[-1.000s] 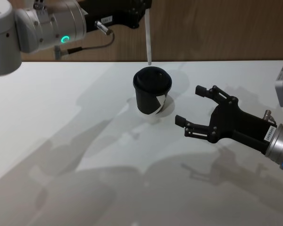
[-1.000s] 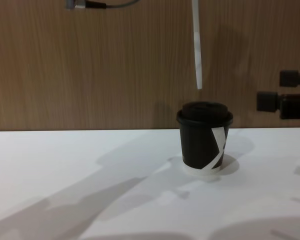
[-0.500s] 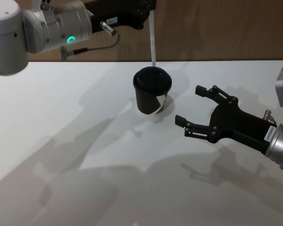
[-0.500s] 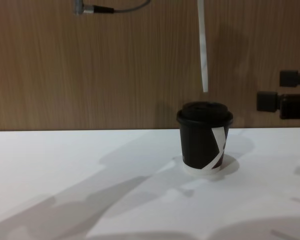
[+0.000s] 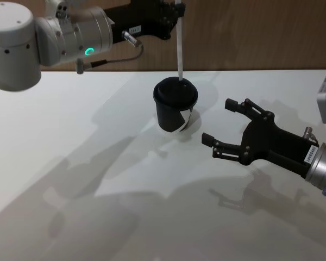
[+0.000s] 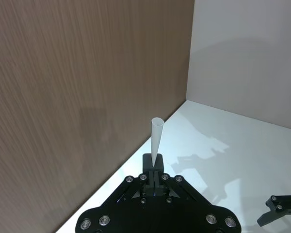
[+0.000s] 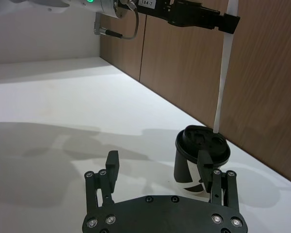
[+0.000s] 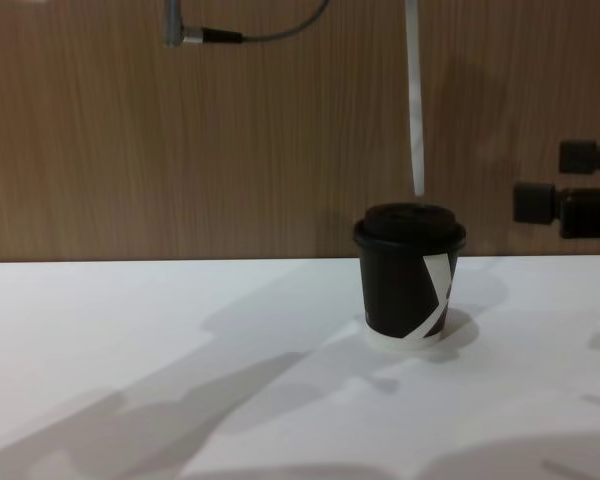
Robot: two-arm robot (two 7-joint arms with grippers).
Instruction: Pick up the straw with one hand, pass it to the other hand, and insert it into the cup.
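Hanging upright at top centre of the head view, the straw (image 5: 180,49) was pinched in the left gripper (image 5: 175,12), its lower tip just above the lid of the cup (image 5: 175,106), not yet in. The cup stood mid-table. At right, the right gripper (image 5: 226,122) waited near the cup, fingers spread, holding nothing.

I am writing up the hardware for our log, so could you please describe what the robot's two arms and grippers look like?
Both arms are silver-white with rounded joints and a glowing green-blue ring light near the wrist. The left gripper is black, with a white printed label and a thin grey cable looping from a metal plug. The right gripper is black and angular, with visible screws, blocky fingertips and a white label.
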